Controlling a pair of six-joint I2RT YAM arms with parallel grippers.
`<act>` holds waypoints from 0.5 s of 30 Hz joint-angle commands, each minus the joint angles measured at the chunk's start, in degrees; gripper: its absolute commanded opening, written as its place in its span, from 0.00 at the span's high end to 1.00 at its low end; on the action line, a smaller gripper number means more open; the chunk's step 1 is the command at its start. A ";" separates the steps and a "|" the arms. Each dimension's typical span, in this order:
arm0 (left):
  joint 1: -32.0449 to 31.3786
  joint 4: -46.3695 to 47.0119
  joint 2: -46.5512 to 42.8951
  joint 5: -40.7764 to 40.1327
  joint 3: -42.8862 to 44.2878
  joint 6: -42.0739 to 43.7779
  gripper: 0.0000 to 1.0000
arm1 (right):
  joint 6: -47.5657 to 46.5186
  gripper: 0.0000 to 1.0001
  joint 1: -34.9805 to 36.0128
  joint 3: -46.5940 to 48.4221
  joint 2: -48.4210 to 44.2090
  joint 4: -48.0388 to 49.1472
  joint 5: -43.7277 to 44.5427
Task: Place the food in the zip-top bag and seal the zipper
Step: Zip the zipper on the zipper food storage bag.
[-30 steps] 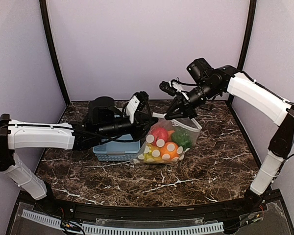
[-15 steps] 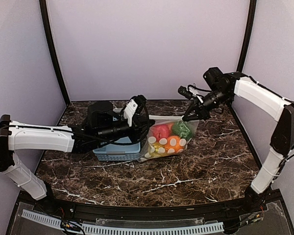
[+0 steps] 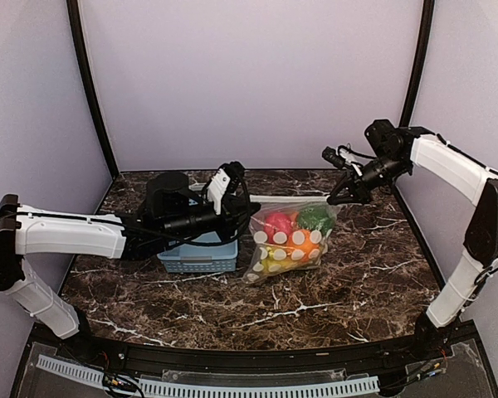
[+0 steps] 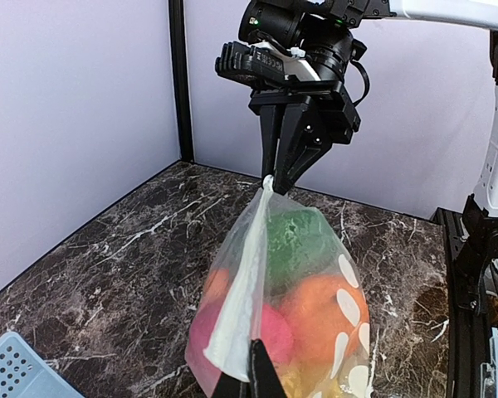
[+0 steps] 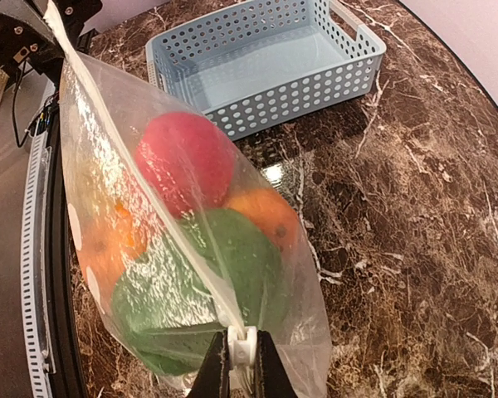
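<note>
The zip-top bag (image 3: 287, 249), clear with white dots, hangs taut between my two grippers above the marble table. Inside it lies the food: a red apple (image 3: 274, 224), a green pepper (image 3: 313, 217), an orange (image 3: 297, 241) and yellow pieces (image 3: 269, 262). The zipper (image 3: 292, 199) runs straight along the top edge. My left gripper (image 3: 247, 202) is shut on the bag's left end (image 4: 236, 319). My right gripper (image 3: 339, 199) is shut on the zipper's small white slider (image 5: 242, 347) at the right end. The left wrist view shows the right gripper (image 4: 280, 181) at the far tip of the mouth.
A light-blue slotted basket (image 3: 197, 254) stands on the table under my left arm, just left of the bag; it shows as empty in the right wrist view (image 5: 266, 58). Purple walls close in the back and sides.
My right gripper has travelled to the right along the bag's mouth, and the top edge now stretches straight. The bag hangs more upright than before. My left gripper drew slightly left.
</note>
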 commanded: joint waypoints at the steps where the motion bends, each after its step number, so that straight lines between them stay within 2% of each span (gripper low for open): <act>1: 1.15 2.14 -1.97 0.13 -1.37 -0.53 0.99 | -1.81 0.98 -5.06 -1.06 -0.93 -0.47 6.57; 15: 1.55 4.18 1.82 2.06 -0.90 -2.93 0.99 | -4.71 0.98 -8.19 -2.25 -0.50 -1.40 7.48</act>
